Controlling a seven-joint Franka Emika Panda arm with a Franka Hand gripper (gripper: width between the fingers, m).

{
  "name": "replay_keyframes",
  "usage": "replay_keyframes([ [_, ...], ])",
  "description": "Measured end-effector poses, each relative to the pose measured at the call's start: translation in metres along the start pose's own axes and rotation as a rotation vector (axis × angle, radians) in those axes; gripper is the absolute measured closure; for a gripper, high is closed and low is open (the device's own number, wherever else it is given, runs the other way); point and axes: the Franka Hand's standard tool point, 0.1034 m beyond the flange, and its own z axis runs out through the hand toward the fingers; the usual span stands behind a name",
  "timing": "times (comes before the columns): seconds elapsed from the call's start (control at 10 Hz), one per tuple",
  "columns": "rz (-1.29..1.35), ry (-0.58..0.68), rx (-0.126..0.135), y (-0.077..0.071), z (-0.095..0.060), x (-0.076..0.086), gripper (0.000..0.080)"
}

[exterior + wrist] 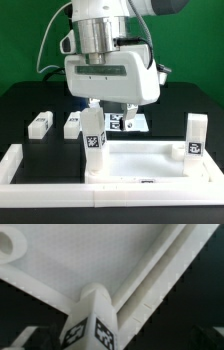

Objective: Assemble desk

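Gripper (105, 107) gapes wide, gripping nothing, over the upright leg (93, 138) (nine-o'clock end of the tabletop (145, 158) — exterior view).

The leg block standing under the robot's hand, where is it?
The leg block stands upright at the corner of the tabletop on the exterior view's left, just below the hand.

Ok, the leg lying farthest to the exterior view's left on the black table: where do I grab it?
Grip the leg around its middle, across its narrow width, coming straight down from above. It lies flat on a long side, both long faces look free, and a gap separates it from the neighbouring lying leg.
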Motion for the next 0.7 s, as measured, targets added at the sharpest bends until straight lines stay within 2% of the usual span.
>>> replay_keyframes([
  [0.2,-0.047,-0.003,0.000,0.001,0.000,0.001,0.0150],
  [0.4,-0.064,-0.007,0.000,0.011,-0.002,0.010,0.0150],
  [0.5,-0.073,-0.002,-0.001,0.012,-0.001,0.012,0.0150],
  [0.6,-0.081,0.001,-0.002,0.009,-0.003,0.016,0.0150],
  [0.7,-0.090,0.005,0.004,-0.001,-0.011,0.030,0.0150],
])
